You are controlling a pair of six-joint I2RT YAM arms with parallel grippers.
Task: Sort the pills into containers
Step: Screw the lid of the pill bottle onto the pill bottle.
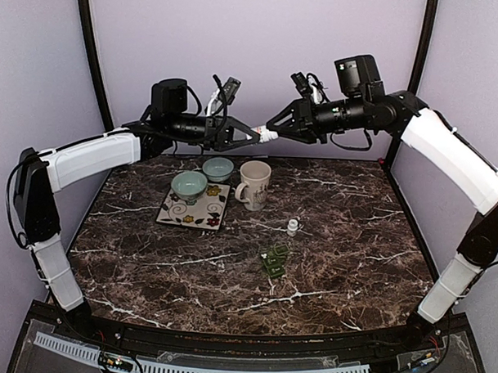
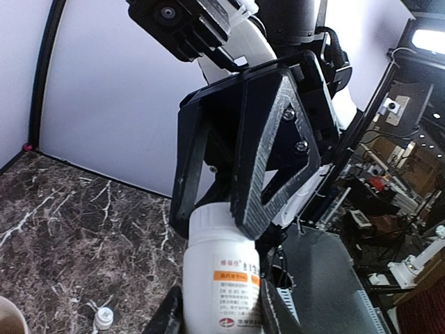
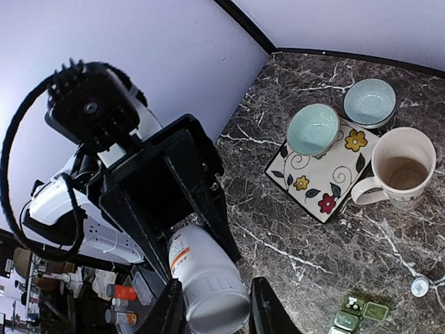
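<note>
A white pill bottle (image 1: pixel 268 136) with an orange label band hangs in the air above the back of the table, held between both arms. My left gripper (image 2: pixel 222 314) is shut on the bottle's body (image 2: pixel 224 278). My right gripper (image 3: pixel 217 309) is shut on its ribbed white cap (image 3: pixel 217 306); in the left wrist view the right gripper's fingers (image 2: pixel 271 167) clamp the cap (image 2: pixel 208 221). On the table stand two pale blue bowls (image 1: pixel 189 185) (image 1: pixel 218 168) and a green pill box (image 1: pixel 274 259). The pills themselves are hidden.
One bowl rests on a flowered square plate (image 1: pixel 200 213), the other just behind it. A cream mug (image 1: pixel 253 184) stands to the plate's right. A small white cap-like item (image 1: pixel 292 227) lies mid-table. Dark marble table (image 1: pixel 353 239), purple walls on three sides.
</note>
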